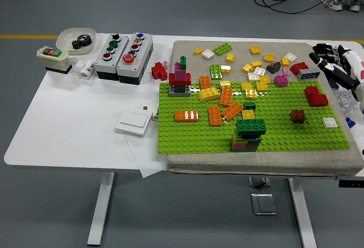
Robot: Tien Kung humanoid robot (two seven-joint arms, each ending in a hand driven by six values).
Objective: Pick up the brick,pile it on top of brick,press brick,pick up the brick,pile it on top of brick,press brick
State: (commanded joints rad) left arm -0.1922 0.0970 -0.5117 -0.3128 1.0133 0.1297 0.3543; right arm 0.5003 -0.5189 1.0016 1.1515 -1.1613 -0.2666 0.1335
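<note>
- The right hand (336, 66) is sitting at the far right edge of the table, fingers loosely spread and holding nothing; the left hand is not showing
- The stacked tower (249, 135) is standing near the front edge of the green baseplate (193, 134): a dark green brick (251, 125) is capping several thin multicoloured layers, and it is overhanging them slightly on both sides
- That overhang is making the tower the likely trouble spot: a press landing off-centre is risking tipping the top brick or shearing the layers apart instead of seating them
- The tower's place close to the baseplate's near edge is adding to this, since a sideways push could be sending it toward the mat (273, 165) edge
- Loose bricks are lying crowded behind it; the orange bricks (223, 110) and the small yellow brick (248, 114) are just beside each other, so fingers closing on one are liable to be nudging or dragging its neighbours
- The brown brick (298, 115) and the red brick (316, 96) are standing more apart on the right, so these are looking like the cleaner picks
- A brick carried at a tilt is risking misaligned studs, so pressing would be jamming it crooked
</note>
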